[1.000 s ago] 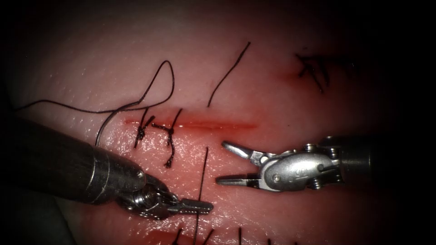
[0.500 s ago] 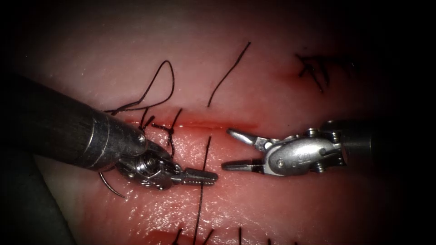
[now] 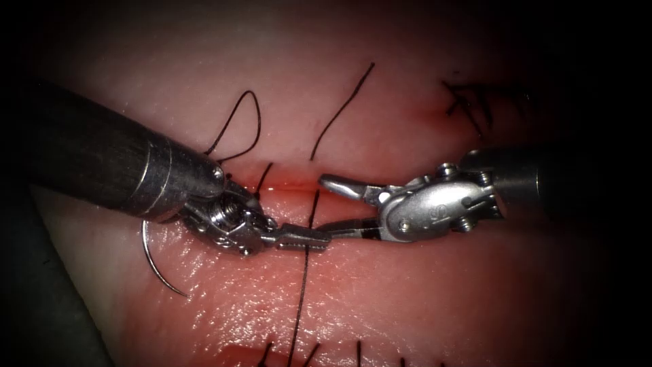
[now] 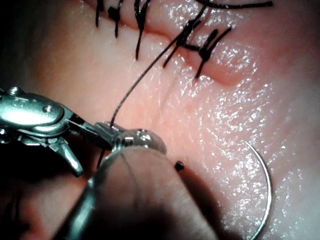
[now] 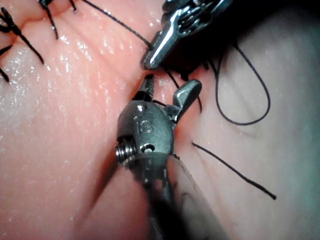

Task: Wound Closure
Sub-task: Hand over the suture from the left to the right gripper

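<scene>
Both end effectors at the thread

My left end effector (image 3: 324, 238) looks clamped on the thread (image 3: 299, 299). My right end effector (image 3: 322, 205) gapes empty. The needle (image 3: 155, 261) lies loose on the tissue (image 3: 421, 306) at 7 o'clock. I should keep tension gentle.

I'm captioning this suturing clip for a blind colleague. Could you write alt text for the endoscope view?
Two needle drivers meet tip to tip just below the cut in the tissue: the left tool shut, the right tool open, with a strand of thread between them. The curved needle lies free on the tissue, lower left.
</scene>
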Available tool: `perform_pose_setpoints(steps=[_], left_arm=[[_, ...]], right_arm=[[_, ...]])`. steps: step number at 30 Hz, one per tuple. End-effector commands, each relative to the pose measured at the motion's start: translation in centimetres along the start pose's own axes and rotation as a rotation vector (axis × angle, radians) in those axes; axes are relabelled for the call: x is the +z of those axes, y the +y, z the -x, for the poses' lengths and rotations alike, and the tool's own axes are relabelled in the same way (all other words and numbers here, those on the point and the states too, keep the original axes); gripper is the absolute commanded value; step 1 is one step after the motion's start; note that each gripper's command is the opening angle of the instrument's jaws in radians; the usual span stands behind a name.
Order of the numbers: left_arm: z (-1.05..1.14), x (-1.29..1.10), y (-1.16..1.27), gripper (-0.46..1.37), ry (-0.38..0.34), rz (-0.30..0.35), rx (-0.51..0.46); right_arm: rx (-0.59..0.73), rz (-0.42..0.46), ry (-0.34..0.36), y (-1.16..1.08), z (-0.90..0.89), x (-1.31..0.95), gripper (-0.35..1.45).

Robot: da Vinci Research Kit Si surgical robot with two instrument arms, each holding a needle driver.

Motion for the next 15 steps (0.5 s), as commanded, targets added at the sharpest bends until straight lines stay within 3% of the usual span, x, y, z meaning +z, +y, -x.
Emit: perform_pose_setpoints(steps=[1,3,8,13,15], left_arm=[[0.00,-0.01,-0.01,-0.35,0.000,0.003,-0.001],[-0.01,-0.01,-0.02,-0.35,0.000,0.003,-0.002],[-0.01,0.01,-0.03,-0.35,-0.001,0.003,-0.002],[-0.02,0.03,-0.03,-0.35,-0.006,0.003,-0.008],[-0.02,0.04,-0.03,-0.35,-0.006,0.002,-0.009]], right_arm=[[-0.002,0.001,0.000,0.01,0.00,0.01,0.76],[-0.008,0.002,-0.002,0.01,0.01,0.03,0.76],[-0.011,0.004,-0.004,-0.02,0.01,0.09,0.54],[-0.012,-0.010,0.018,-0.01,0.01,0.12,0.10],[-0.014,-0.017,0.030,-0.01,0.01,0.13,-0.16]])
